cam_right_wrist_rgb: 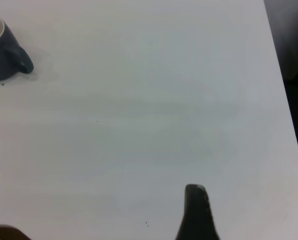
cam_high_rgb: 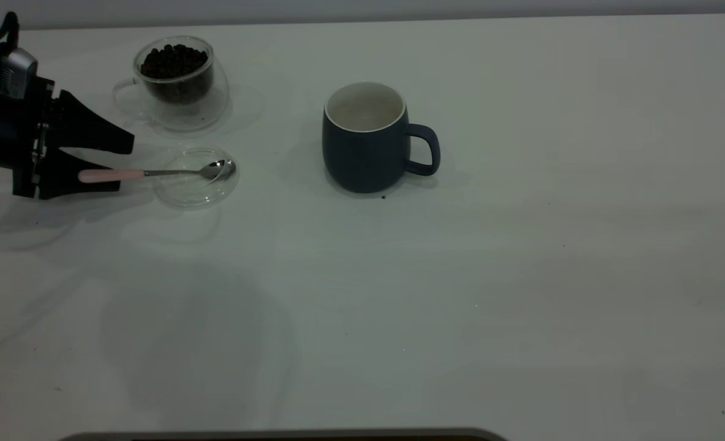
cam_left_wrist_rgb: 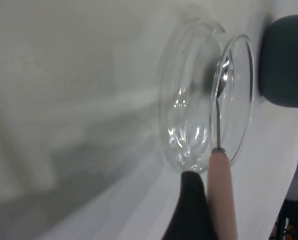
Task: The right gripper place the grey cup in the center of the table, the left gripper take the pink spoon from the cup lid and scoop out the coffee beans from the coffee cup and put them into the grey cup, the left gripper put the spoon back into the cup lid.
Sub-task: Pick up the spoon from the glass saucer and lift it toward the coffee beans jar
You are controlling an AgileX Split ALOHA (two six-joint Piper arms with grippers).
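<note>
The pink-handled spoon [cam_high_rgb: 148, 174] lies with its metal bowl in the clear glass cup lid [cam_high_rgb: 182, 193] and its handle sticking out to the left. My left gripper [cam_high_rgb: 123, 164] is open around the handle, which rests against the lower finger [cam_high_rgb: 84, 182]. The left wrist view shows the handle [cam_left_wrist_rgb: 223, 197] beside one finger [cam_left_wrist_rgb: 191, 210], and the lid [cam_left_wrist_rgb: 189, 125]. The glass coffee cup [cam_high_rgb: 177, 76] holds coffee beans behind the lid. The grey cup [cam_high_rgb: 365, 138] stands upright mid-table with its handle to the right. One right gripper finger [cam_right_wrist_rgb: 196, 210] hovers over bare table, far from the cup [cam_right_wrist_rgb: 3, 47].
A small dark crumb [cam_high_rgb: 383, 197] lies at the grey cup's base. The right arm is outside the exterior view. The table's right edge [cam_right_wrist_rgb: 284, 100] runs near the right gripper.
</note>
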